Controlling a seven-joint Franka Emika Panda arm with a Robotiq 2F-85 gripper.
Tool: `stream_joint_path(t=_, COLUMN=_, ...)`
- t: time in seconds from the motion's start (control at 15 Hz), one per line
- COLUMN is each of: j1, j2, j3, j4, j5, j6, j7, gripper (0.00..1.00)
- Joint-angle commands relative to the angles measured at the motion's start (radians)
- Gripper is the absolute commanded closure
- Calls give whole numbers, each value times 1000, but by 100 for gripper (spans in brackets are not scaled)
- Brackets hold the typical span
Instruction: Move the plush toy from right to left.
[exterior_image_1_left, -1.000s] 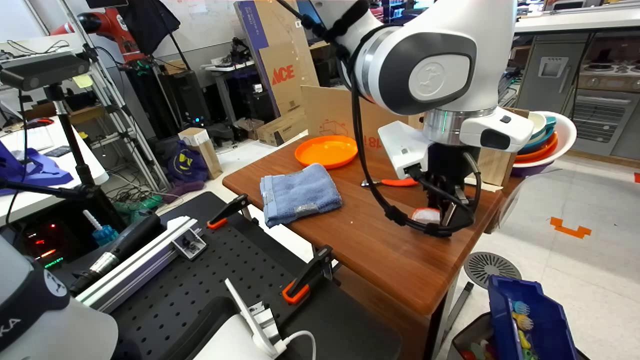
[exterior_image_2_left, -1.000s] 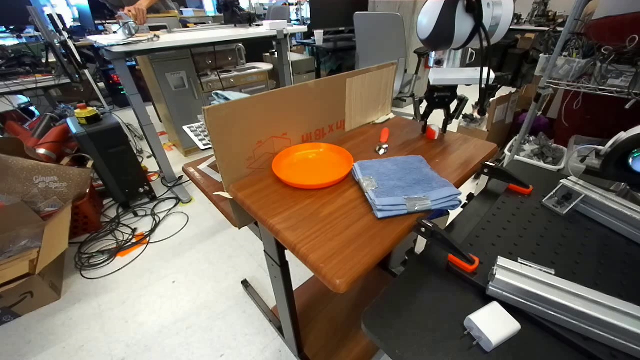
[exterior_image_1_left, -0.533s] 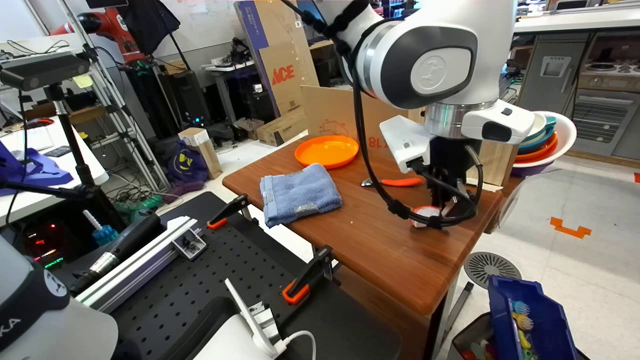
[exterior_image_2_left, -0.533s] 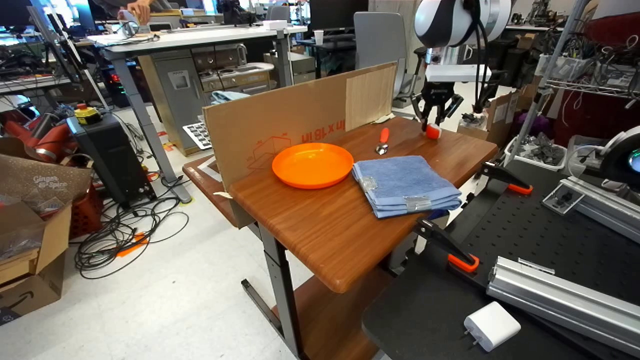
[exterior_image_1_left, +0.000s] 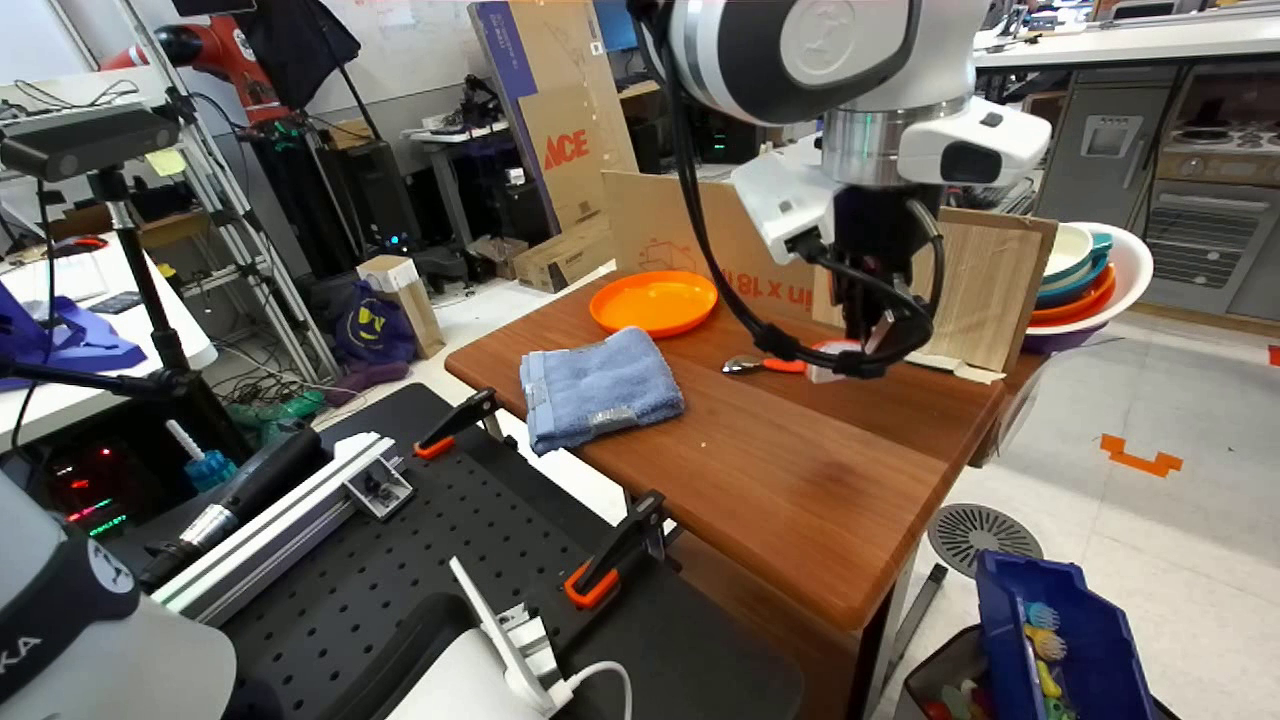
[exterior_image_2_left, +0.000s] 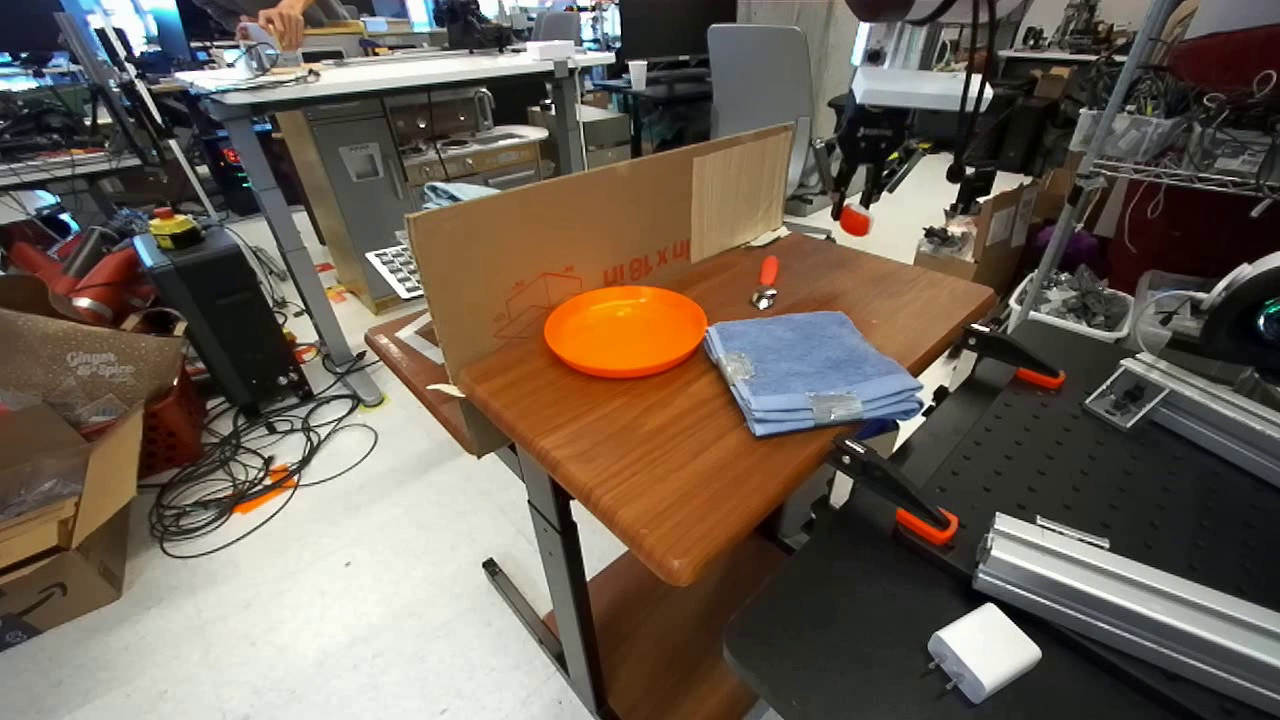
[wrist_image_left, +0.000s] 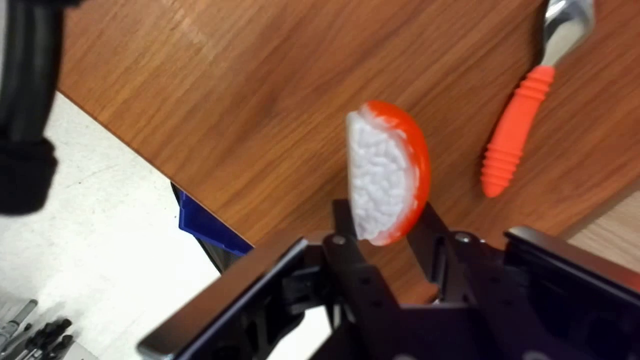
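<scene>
The plush toy (wrist_image_left: 377, 175), a white half-round lump with an orange-red rounded side, sits between my gripper's fingertips (wrist_image_left: 385, 220) in the wrist view. The fingers press on its flat white side and its orange side, so the gripper is shut on it. In an exterior view the toy (exterior_image_2_left: 855, 221) hangs below the gripper (exterior_image_2_left: 856, 200), clear above the table's far right part. In an exterior view the toy (exterior_image_1_left: 820, 375) is partly hidden by the black cable and the gripper (exterior_image_1_left: 866, 340).
An orange-handled metal tool (wrist_image_left: 517, 132) lies on the wooden table (exterior_image_1_left: 760, 470) near the gripper. A folded blue cloth (exterior_image_1_left: 600, 390) and an orange plate (exterior_image_2_left: 626, 332) lie farther along the table. A cardboard wall (exterior_image_2_left: 600, 225) stands along one edge. Black clamps (exterior_image_1_left: 615, 550) grip the opposite edge.
The toy was on the table with the fingers around it. The gripper has closed on it, lifted it off the table and moved slightly towards the cardboard wall.
</scene>
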Motion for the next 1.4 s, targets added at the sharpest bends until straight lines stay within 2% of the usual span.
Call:
stream_joint_path(t=0.0, j1=16, j2=-153, j3=23, j4=-138, j5=15, j6=2, j7=-30, gripper=92)
stream_joint_path(t=0.33, j1=92, j2=-326, j3=57, j4=-307, j5=-20, j6=1, j7=8, gripper=92)
stream_joint_path(t=0.6, j1=159, j2=-392, j3=105, j4=-396, j5=-54, j6=3, j7=60, gripper=92)
stream_joint_path(t=1.33, j1=279, j2=-330, j3=205, j4=-370, j5=-147, j6=11, j7=246, gripper=92)
